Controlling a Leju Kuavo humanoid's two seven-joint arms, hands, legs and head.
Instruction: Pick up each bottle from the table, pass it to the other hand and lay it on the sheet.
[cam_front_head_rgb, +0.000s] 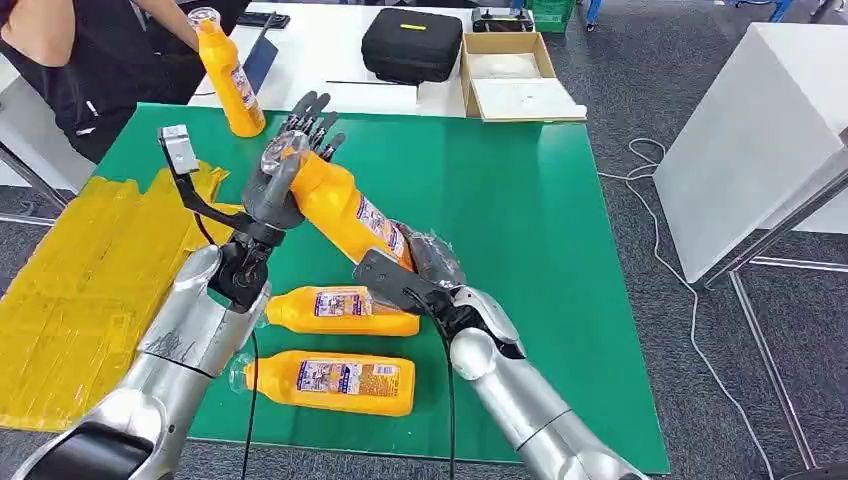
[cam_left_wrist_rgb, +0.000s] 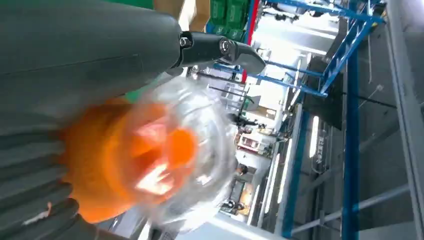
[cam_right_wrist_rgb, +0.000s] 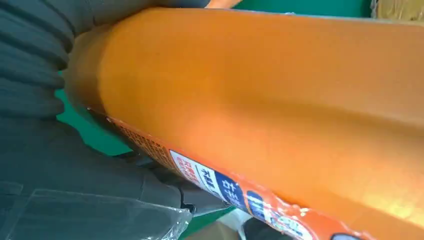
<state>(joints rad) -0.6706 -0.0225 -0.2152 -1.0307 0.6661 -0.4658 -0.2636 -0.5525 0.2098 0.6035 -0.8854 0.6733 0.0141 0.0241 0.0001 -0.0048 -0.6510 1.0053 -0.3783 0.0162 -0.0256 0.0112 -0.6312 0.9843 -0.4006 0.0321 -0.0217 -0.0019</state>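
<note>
Midway through the handover, both hands at one bottle

Right hand (cam_front_head_rgb: 432, 262) grasps the base of the bottle (cam_front_head_rgb: 345, 212) above the tabletop (cam_front_head_rgb: 520, 200); left hand (cam_front_head_rgb: 280, 180) is open at its capped end, so an early release risks a drop short of the yellow sheet (cam_front_head_rgb: 80, 270)

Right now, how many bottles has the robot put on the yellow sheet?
None lie on the yellow sheet yet. One bottle is mid-handover: the right hand holds its base, the left hand is at its cap end. Two bottles still lie on the green table, and another stands at its far left corner.
</note>
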